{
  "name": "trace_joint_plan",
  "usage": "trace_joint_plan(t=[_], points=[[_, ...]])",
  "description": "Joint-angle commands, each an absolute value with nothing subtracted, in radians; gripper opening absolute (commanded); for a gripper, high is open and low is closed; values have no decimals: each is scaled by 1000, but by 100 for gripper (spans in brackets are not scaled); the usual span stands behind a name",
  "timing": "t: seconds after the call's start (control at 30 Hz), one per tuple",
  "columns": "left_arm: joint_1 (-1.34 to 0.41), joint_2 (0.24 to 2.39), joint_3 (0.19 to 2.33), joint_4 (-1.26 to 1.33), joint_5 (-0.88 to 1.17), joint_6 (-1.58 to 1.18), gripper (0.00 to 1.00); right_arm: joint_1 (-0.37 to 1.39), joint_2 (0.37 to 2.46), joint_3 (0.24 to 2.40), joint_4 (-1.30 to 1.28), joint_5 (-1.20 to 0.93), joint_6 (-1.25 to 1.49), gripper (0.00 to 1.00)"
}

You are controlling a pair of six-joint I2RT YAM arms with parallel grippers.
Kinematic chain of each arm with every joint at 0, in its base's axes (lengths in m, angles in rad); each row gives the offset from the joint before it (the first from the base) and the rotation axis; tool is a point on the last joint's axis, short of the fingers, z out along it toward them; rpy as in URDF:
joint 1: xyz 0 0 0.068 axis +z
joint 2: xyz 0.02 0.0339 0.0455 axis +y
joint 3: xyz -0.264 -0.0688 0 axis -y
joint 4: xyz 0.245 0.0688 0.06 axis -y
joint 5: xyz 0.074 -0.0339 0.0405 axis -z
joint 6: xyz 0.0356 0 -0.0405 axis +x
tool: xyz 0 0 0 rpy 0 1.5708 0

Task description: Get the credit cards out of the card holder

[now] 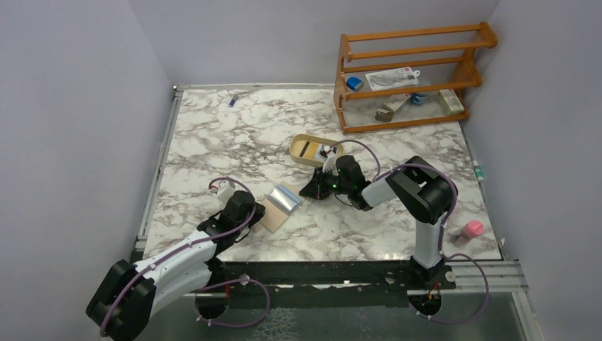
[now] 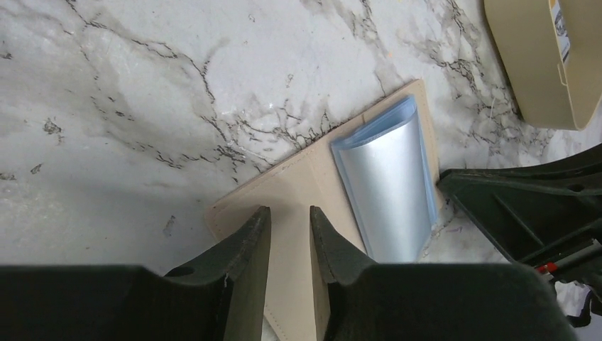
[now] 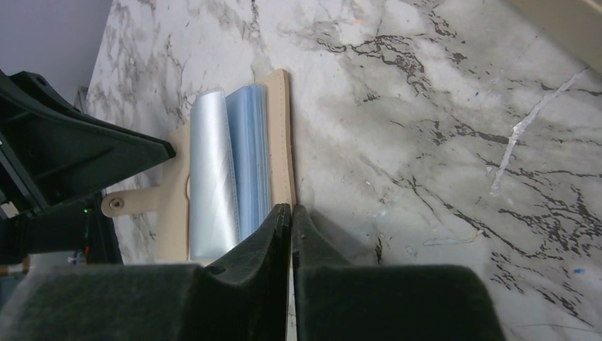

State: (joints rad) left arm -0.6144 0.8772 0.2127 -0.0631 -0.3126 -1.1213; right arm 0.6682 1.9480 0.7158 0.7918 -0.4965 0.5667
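Top view: card holder lies open on the worktop, clear plastic sleeves inside it. The tan tray behind holds small bits I can't make out.

Left wrist: left end effector is slightly open, tips on the holder's flap.

Right wrist: right end effector is pinched on the holder's edge.

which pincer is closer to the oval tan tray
Right. The right pincer sits just on the near side of the oval tan tray, at the card holder's right edge. The left pincer is farther off, at the holder's near-left end.
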Motion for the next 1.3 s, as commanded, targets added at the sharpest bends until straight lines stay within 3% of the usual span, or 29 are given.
trace_joint_plan(t=[0.0,0.27,0.33,0.4,0.57,0.8,1.13,1.27], points=[[-606,899,180,-5,-299,-1134,27,670,1986,701,723,-525,553,2],[-601,966,156,76,-323,-1123,26,670,1950,699,710,-576,537,3],[-600,993,146,100,-328,-1123,24,670,1943,706,688,-589,528,28],[-598,1024,134,126,-329,-1122,22,671,1941,715,664,-588,520,45],[-597,1084,103,200,-309,-1129,16,670,1964,729,644,-626,536,63],[-597,1111,89,258,-312,-1123,14,670,2044,726,769,-770,644,64],[-597,1185,105,318,-293,-1112,13,672,2076,743,881,-897,700,55],[-597,1192,109,323,-294,-1105,13,672,2057,740,852,-886,680,44]])
